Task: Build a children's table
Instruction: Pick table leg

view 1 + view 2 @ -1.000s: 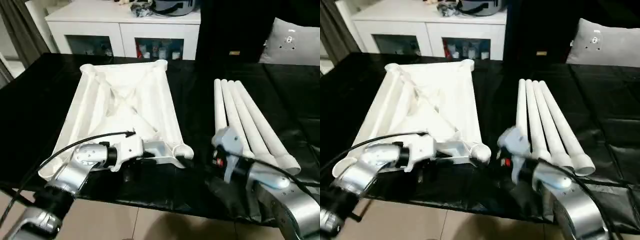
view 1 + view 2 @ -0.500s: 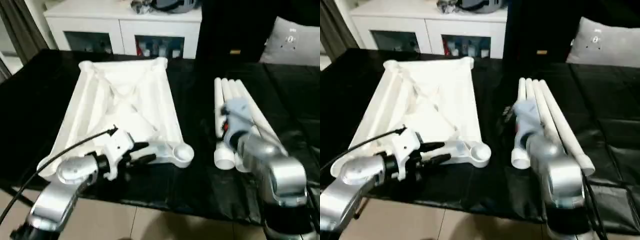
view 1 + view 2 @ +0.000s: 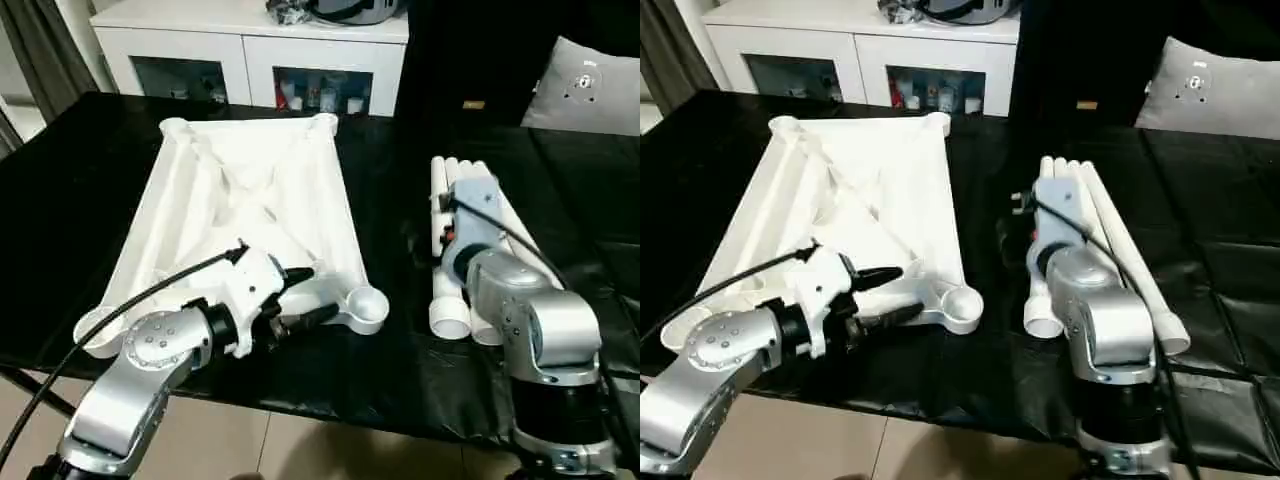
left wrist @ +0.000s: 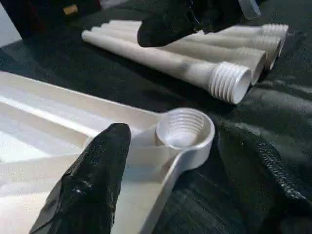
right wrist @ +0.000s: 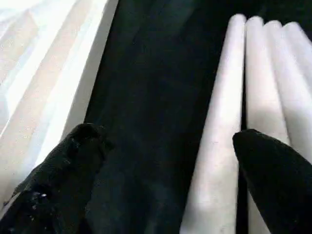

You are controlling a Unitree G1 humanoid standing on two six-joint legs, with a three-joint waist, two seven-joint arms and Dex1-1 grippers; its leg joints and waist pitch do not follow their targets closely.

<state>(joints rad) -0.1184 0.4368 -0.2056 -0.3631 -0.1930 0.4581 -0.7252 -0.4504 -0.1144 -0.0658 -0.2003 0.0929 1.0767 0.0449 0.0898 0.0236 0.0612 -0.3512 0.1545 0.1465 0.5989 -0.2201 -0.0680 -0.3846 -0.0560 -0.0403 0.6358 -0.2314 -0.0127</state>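
Tabletop [image 3: 250, 200] lies upside down; my left claw [image 3: 300, 296] reaches level toward its near-right socket [image 4: 184, 127], released. Right claw [image 5: 165, 161] hangs spread over the legs [image 3: 452, 200].

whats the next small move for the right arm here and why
Probably lower the right gripper onto the nearest leg and close. Its fingers stand wide apart above that leg's side, and all four legs lie loose on the black cover beside the upturned table top. The corner socket nearest them is empty, with the left gripper open beside it.

Even indoor light, soft shadows; right wrist view blurry up close.
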